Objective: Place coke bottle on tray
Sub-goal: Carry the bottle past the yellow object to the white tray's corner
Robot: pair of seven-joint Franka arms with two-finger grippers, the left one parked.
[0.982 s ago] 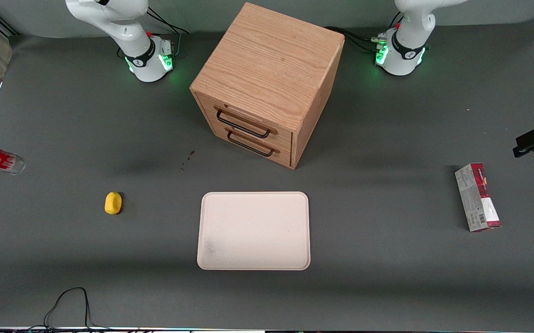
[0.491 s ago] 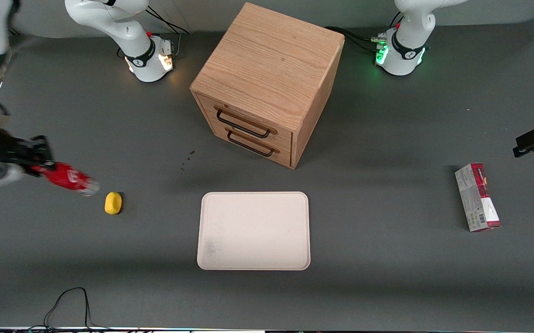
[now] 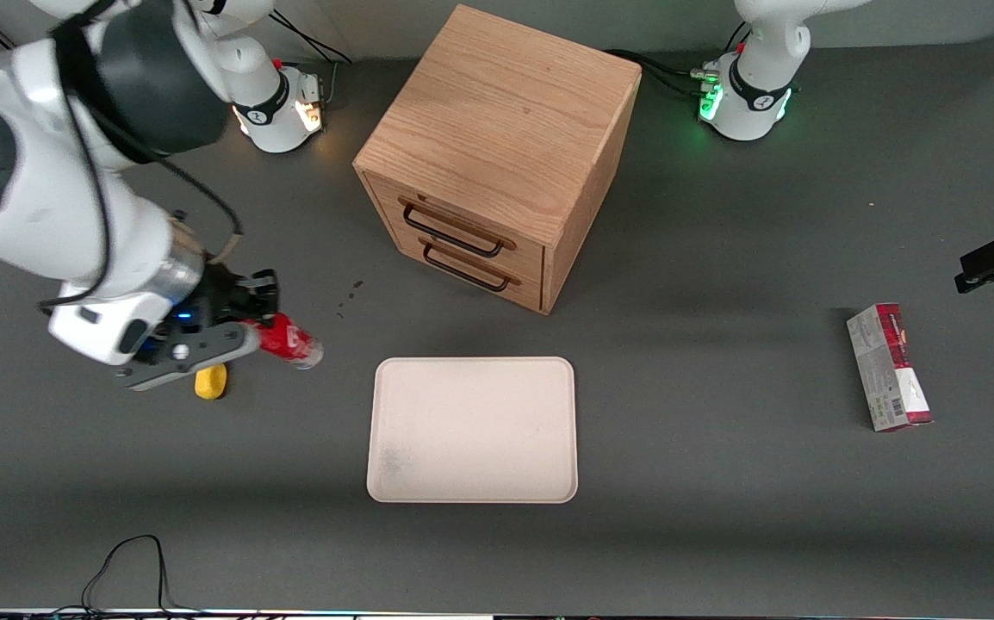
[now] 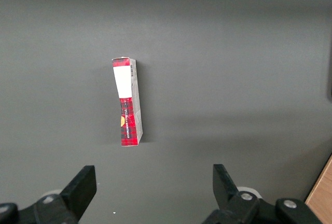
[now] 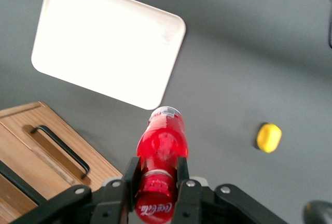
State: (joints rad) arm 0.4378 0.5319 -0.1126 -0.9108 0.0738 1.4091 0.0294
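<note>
Right arm's gripper (image 3: 249, 320) hangs above the table toward the working arm's end, fingers (image 5: 182, 168) pinching the coke bottle (image 3: 288, 339) at the cap end. Bottle is held off the table surface, roughly horizontal in front view, clear base pointing toward the tray (image 3: 472, 429). Wrist view confirms: red body (image 5: 162, 146) clamped between both fingers, white script logo visible near the cap.

Yellow lemon-like obj. (image 3: 211, 381) lies on the table just beside the gripper, nearer the front camera, partly covered by the gripper body. Visible apart from the bottle in wrist view (image 5: 269, 137).

Tray: flat, cream, low rim, rounded corners, nothing on it. Bottle is near its corner but not over it; gap of bare table (image 3: 721, 517) between them.

Wooden drawer cabinet (image 3: 501, 151) stands farther from the front camera than the tray. Two drawers, both shut, each w/ dark wire handle (image 3: 454, 232); contents not visible.

Red-and-grey carton (image 3: 889, 367) lies flat toward the parked arm's end, well apart from the tray; also seen from left wrist cam (image 4: 127, 101).
</note>
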